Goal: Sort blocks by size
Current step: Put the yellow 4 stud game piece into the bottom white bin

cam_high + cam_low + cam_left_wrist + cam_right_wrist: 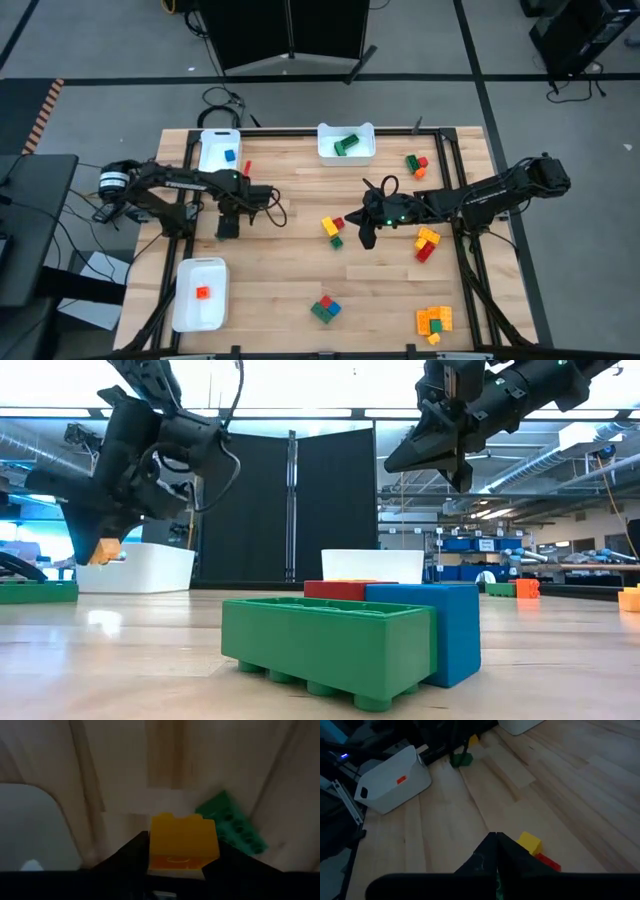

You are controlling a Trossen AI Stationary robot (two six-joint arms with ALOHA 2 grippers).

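On the wooden table [290, 300], open board separated the left gripper [228, 228], raised and clamping a yellow block [182, 840], from the right gripper [366, 238], hanging pinched shut and empty mid-table. Other blocks [433, 320] lay scattered toward the right edge, a green block [232, 822] beneath the left gripper, and three trays [200, 293] sat along the left and far edges.

Three white trays on wood table [290, 290]: tray [218, 151] at 10 o'clock, tray [346, 142] at 12, tray [200, 293] at 8. Black panel [280, 30] beyond 12 o'clock edge.

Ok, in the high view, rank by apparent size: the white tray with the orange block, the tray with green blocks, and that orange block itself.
1. White tray with the orange block
2. Tray with green blocks
3. Orange block
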